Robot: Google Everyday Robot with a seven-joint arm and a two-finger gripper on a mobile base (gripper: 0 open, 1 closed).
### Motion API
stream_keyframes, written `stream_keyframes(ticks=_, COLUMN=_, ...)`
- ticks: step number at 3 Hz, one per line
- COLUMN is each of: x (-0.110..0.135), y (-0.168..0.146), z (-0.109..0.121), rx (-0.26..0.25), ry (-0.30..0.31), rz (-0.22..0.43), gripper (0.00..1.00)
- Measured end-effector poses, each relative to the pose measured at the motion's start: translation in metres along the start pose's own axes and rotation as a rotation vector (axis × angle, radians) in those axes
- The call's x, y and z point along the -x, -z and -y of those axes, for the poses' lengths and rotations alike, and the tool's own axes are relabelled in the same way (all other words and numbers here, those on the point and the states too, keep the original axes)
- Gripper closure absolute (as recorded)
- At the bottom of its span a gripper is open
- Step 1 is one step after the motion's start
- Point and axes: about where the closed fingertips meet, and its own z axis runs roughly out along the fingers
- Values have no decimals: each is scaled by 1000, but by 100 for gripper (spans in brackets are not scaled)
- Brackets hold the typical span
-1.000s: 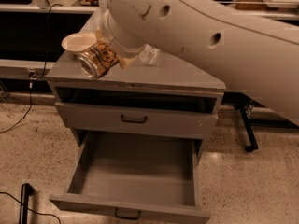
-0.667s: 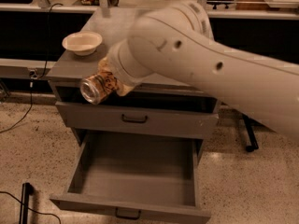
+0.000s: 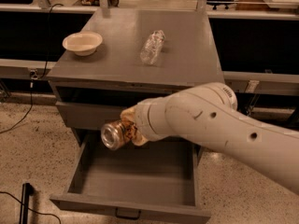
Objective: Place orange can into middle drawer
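Pulled out at the bottom of the frame: middle drawer. Just above its back part, left of centre: hand clamped tight on orange can, tipped on its side in the air. Best to go down slowly and let go low over the floor. Farther back, on bench: bottle and bowl.

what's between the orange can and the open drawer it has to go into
Nothing visible. The gripper holds the orange can on its side above the open middle drawer, whose floor below is bare. The plastic bottle and the bowl sit up on the cabinet top, out of the path.
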Motion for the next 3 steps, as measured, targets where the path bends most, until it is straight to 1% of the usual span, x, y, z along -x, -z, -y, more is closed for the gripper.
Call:
stream_keyframes(ticks=1, x=3, y=-6, z=-20, rx=34, ry=-30, rz=1, gripper=100)
stream_keyframes(ticks=2, x=-15, y=-12, z=-28, rx=59, ry=-53, rz=-43, gripper=100)
stream_keyframes(ticks=3, x=-46, y=-25, z=-65, rx=89, ry=-119, rz=-86, gripper=100)
